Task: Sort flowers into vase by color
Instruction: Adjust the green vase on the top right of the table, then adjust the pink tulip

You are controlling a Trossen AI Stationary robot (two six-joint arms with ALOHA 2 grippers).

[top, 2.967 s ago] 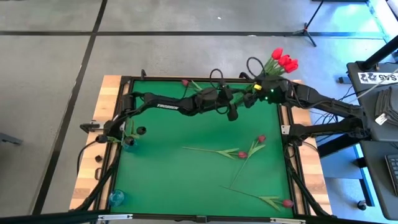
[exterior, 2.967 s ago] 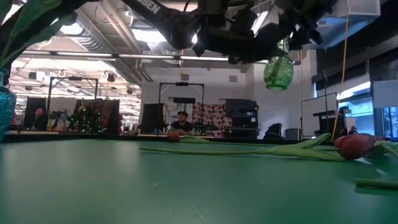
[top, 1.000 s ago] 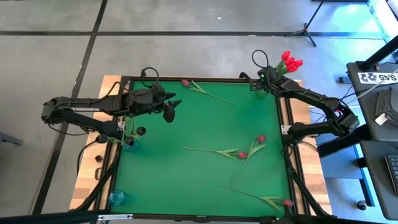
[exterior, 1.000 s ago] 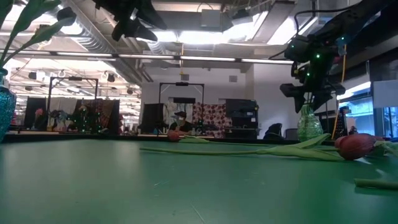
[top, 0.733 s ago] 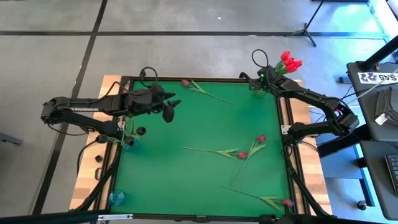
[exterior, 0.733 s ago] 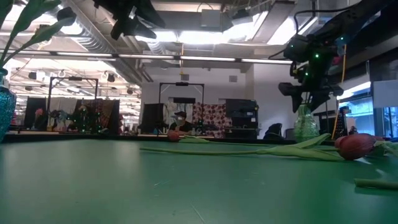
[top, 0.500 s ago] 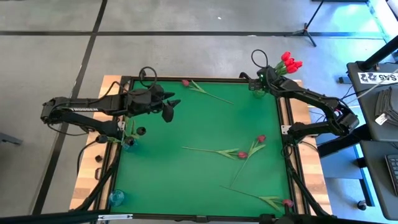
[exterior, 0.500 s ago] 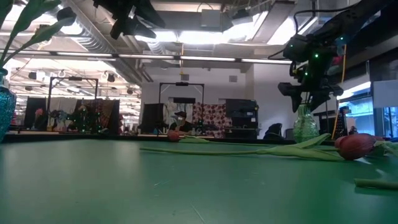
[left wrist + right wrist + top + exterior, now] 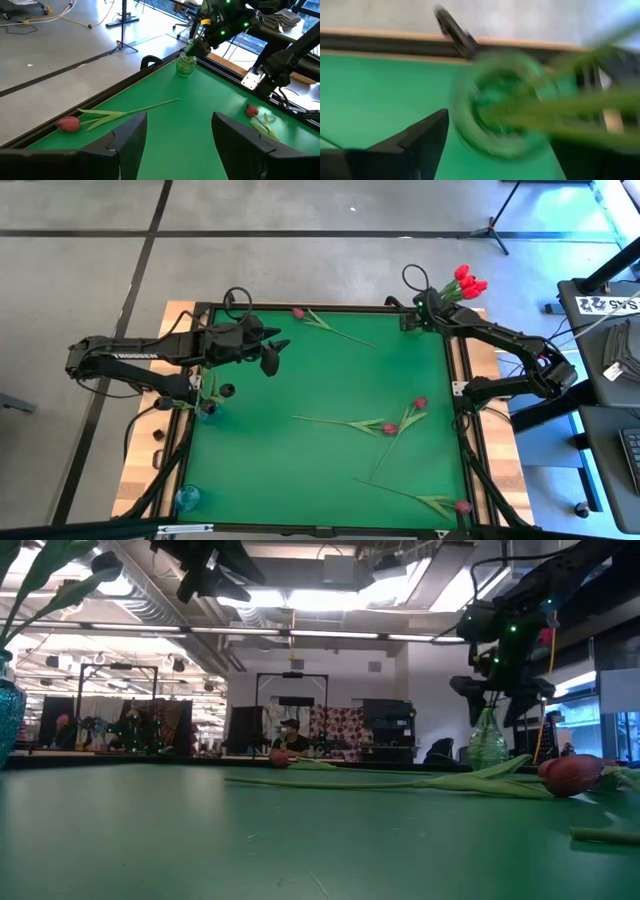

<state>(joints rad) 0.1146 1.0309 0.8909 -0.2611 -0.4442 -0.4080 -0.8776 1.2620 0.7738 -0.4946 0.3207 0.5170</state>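
Observation:
A green glass vase (image 9: 418,327) (image 9: 487,745) (image 9: 186,65) stands on its base at the table's far right corner. Bright red tulips (image 9: 464,280) stick out of it. My right gripper (image 9: 421,310) (image 9: 503,692) (image 9: 500,150) is open just above it, a finger on either side of the vase's rim (image 9: 500,117). My left gripper (image 9: 277,352) (image 9: 176,145) hovers open, high over the far left of the table. Loose tulips lie flat on the green mat: one by the far edge (image 9: 330,325) (image 9: 95,117), others at centre right (image 9: 385,427). My right gripper comes at the vase from above, its fingers (image 9: 422,142) beside the rim. The blur in the right wrist view hides whether they touch the glass.
Two blue vases stand at the left edge (image 9: 207,412) (image 9: 187,498); the farther one holds green leaves and also shows in the low view (image 9: 6,725). Another tulip (image 9: 440,504) lies near the right front corner. A raised black frame (image 9: 455,390) rims the mat.
The green vase has been lowered and set down upright on the table. My right gripper has then shifted a little toward the right, above the vase's neck.

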